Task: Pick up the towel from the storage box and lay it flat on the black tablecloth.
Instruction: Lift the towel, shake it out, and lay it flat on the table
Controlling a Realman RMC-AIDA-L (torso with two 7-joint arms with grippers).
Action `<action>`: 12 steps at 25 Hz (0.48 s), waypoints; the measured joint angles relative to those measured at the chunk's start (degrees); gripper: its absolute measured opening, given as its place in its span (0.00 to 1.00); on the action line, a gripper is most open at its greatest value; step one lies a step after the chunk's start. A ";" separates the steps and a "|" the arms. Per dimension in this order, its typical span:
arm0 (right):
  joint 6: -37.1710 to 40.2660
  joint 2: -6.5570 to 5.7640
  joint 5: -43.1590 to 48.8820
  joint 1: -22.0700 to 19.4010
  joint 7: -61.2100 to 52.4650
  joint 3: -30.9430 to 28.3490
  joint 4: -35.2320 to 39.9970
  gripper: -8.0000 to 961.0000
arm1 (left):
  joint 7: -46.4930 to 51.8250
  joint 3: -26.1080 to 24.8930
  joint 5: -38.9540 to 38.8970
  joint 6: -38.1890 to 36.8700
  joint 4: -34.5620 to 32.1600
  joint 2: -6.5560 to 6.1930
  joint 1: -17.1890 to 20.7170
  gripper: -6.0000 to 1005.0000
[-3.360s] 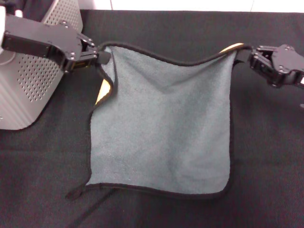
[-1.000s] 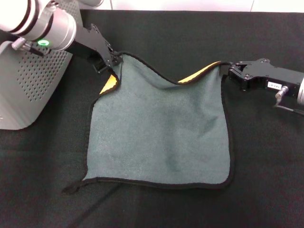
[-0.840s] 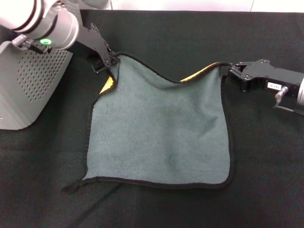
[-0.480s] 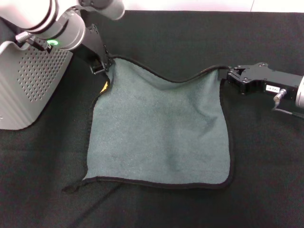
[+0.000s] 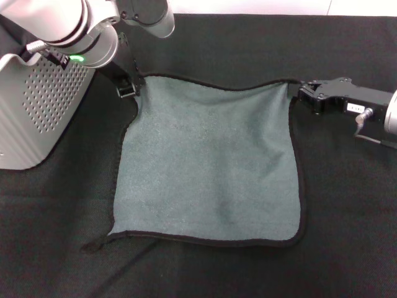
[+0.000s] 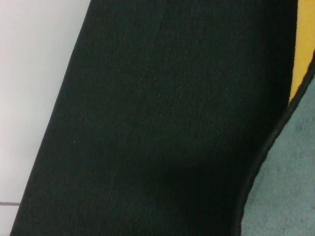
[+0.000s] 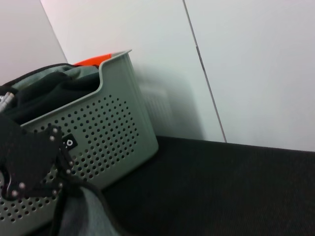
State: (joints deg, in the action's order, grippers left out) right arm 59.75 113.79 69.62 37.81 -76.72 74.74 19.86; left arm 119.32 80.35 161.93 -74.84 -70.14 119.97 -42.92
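The grey-green towel lies spread out, almost flat, on the black tablecloth. Its black edging shows all round. My left gripper is low at the towel's far left corner, shut on it. At the far right corner my right gripper is likewise shut on the towel. The far edge runs between them with a slight sag. In the left wrist view the towel shows a strip of yellow underside at its edge. The storage box stands at the left, partly under my left arm.
The right wrist view looks across at the storage box, with more folded cloth and something orange inside. A small black loop sticks out at the towel's near left corner. A pale wall stands behind the table.
Both grippers have come down and the towel's far edge has dropped and straightened. The yellow underside that showed at both far corners is hidden in the head view now.
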 joint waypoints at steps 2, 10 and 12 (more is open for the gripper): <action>-0.48 -0.05 0.27 0.60 -1.24 0.17 0.00 0.07 | 0.63 0.85 0.31 0.14 0.00 0.00 -0.14 0.03; -2.74 0.41 2.99 3.00 -3.19 0.23 -0.63 0.07 | 1.13 1.86 0.42 0.22 0.02 -0.08 -0.68 0.03; -3.20 0.54 3.81 3.28 -4.05 0.23 -0.63 0.07 | 1.39 1.89 0.42 0.23 0.02 -0.11 -0.70 0.03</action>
State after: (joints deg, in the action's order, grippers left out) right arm 56.56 114.32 73.43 41.09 -80.78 74.97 19.23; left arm 120.71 82.23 162.35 -74.61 -70.12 119.86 -43.61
